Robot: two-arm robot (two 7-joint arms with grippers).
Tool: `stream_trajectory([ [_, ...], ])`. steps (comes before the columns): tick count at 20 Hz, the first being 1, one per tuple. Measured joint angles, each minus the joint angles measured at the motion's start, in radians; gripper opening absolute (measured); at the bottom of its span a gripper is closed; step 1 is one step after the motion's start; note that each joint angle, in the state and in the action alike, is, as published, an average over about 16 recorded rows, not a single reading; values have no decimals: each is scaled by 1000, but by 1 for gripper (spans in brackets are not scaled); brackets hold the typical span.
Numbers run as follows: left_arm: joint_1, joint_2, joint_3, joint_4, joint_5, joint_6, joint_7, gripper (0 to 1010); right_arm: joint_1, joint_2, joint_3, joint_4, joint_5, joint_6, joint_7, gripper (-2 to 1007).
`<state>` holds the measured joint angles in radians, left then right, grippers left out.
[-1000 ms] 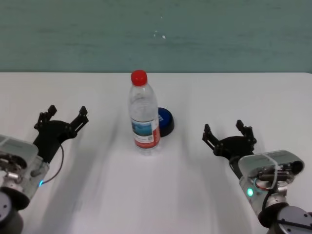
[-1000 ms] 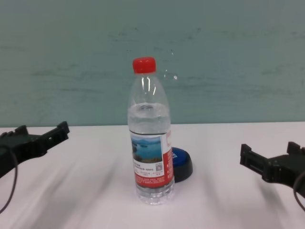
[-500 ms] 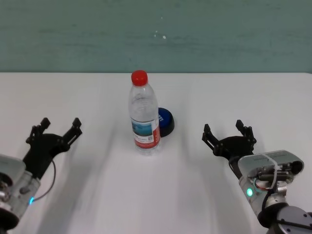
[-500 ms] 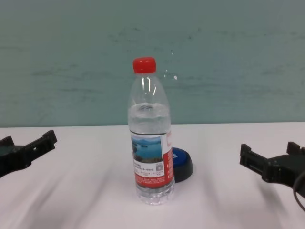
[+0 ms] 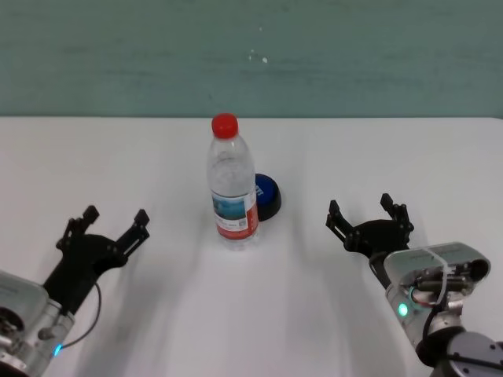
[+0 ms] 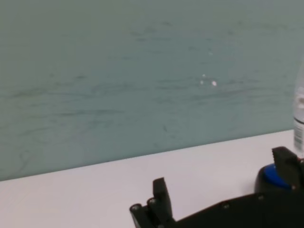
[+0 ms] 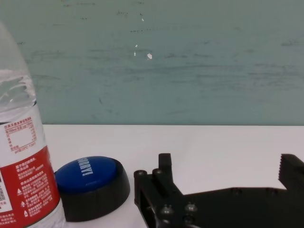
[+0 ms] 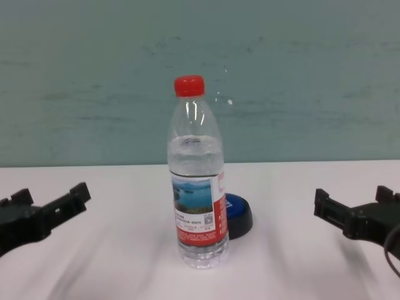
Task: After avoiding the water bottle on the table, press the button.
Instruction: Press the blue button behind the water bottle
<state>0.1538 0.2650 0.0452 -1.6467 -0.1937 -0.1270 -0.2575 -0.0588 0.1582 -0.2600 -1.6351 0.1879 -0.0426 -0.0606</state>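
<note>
Button partly hidden behind bottle, both arms low.
Your button (image 5: 267, 196) sits touching-close behind-right of the upright water bottle (image 5: 233, 184) mid-bench (image 5: 377, 157); right gripper (image 5: 368, 219) nearer, clear line; left gripper (image 5: 106, 229) blocked; both fingers spread, empty.

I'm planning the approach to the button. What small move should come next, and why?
Probably swing the left claw inward toward the water bottle: the button sits behind the bottle's right side, and the open claw has bare table in between.
</note>
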Motion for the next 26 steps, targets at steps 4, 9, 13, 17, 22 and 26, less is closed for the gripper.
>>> stream_trajectory([
  [4, 19, 6, 16, -21, -2, -8, -6, 1010, 0, 0, 0, 0, 0, 0, 0, 1004],
  [9, 29, 10, 37, -35, 2, -16, -9, 1010, 0, 0, 0, 0, 0, 0, 0, 1004],
  [13, 33, 11, 52, -41, 7, -20, -8, 1010, 0, 0, 0, 0, 0, 0, 0, 1004],
  [17, 34, 12, 63, -45, 11, -22, -6, 1010, 0, 0, 0, 0, 0, 0, 0, 1004],
  [22, 35, 13, 70, -47, 14, -24, -4, 1010, 1, 1, 1, -1, 0, 3, 7, 1004],
  [26, 36, 14, 71, -49, 14, -25, -3, 1010, 5, 2, 5, -1, 1, 11, 25, 1004],
])
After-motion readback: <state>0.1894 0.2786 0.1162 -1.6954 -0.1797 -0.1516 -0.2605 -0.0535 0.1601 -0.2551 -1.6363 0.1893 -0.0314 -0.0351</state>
